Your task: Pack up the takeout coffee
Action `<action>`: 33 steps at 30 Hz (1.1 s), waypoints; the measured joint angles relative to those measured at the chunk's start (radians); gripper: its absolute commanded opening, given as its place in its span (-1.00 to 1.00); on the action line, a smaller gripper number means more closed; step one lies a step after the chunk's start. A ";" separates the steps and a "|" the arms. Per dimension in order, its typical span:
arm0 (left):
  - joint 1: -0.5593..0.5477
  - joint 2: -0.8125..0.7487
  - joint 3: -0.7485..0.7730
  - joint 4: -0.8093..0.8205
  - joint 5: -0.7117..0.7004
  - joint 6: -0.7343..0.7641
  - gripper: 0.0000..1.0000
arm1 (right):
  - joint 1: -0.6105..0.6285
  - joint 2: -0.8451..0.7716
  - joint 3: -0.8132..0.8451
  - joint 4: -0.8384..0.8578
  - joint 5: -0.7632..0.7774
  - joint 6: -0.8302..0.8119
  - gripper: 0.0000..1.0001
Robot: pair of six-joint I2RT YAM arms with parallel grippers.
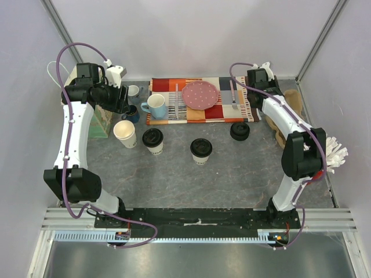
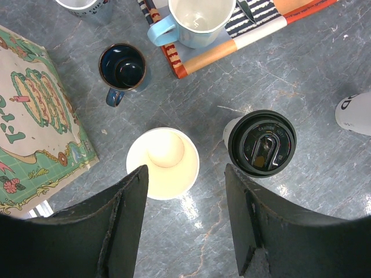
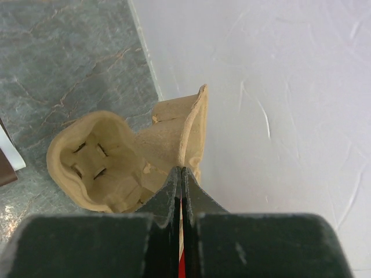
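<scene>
Grey stone-patterned table (image 1: 243,174) in the top view carries an open paper cup (image 1: 125,134) at the left, a lidded cup (image 1: 153,139) just beside it, a second lidded cup (image 1: 201,150) nearer the middle and spare black lids (image 1: 239,131) to the right. From the left wrist, the left gripper (image 2: 185,171) hangs over the open paper cup with its jaws spread and holding nothing. From the right wrist, the right gripper (image 3: 181,171) is clenched tight at the raised edge of a tan pulp carrier (image 3: 104,159) by the wall; whether it pinches that edge is unclear.
</scene>
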 measured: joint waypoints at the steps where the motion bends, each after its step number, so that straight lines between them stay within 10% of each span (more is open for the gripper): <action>1: 0.000 0.000 0.000 0.000 0.000 0.000 0.24 | 0.000 -0.018 0.000 0.005 0.000 0.000 -1.00; 33: 0.000 -0.017 0.002 -0.013 0.025 0.010 0.24 | 0.231 -0.323 0.060 -0.301 -0.309 0.132 -1.00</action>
